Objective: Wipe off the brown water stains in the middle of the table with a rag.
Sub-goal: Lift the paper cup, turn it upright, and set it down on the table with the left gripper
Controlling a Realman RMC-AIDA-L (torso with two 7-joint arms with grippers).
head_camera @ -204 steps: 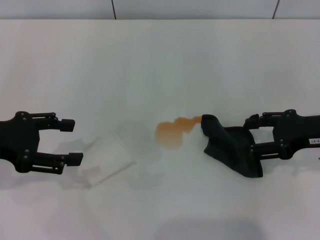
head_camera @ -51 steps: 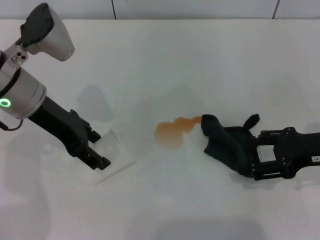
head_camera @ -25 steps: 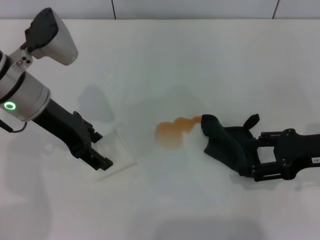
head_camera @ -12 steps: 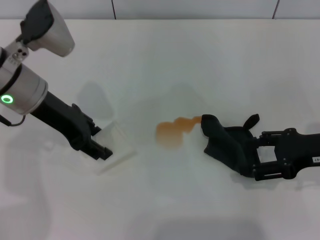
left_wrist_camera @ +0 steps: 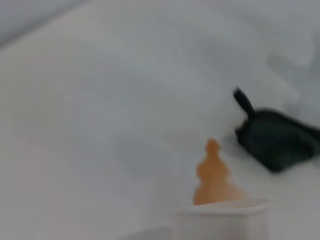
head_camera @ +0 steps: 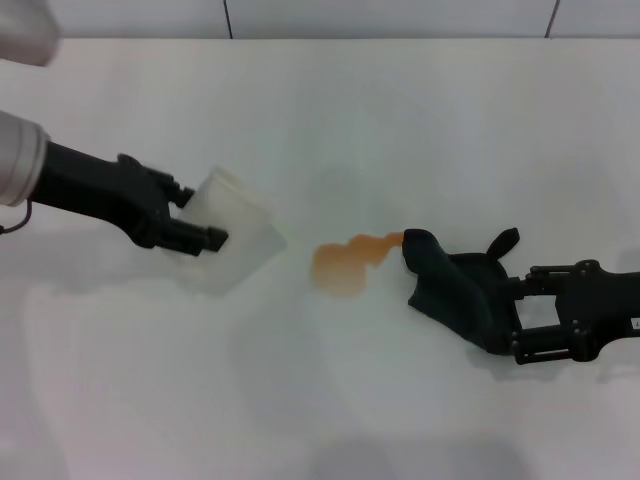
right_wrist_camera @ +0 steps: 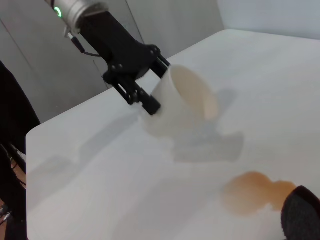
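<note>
Now the left hand [head_camera: 205, 238], clamped on the cup [head_camera: 235, 245], has lifted it off the counter [head_camera: 400, 120]; right hand [head_camera: 525, 318] open by the rag [head_camera: 455, 290], stains [head_camera: 345, 262] unwiped

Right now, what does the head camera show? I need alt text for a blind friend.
On a white table, the left gripper holds a white cup lifted and tilted, left of an orange-brown puddle at the middle. To the right, the right gripper hovers open over a dark rag lying beside the puddle's narrow tail.
</note>
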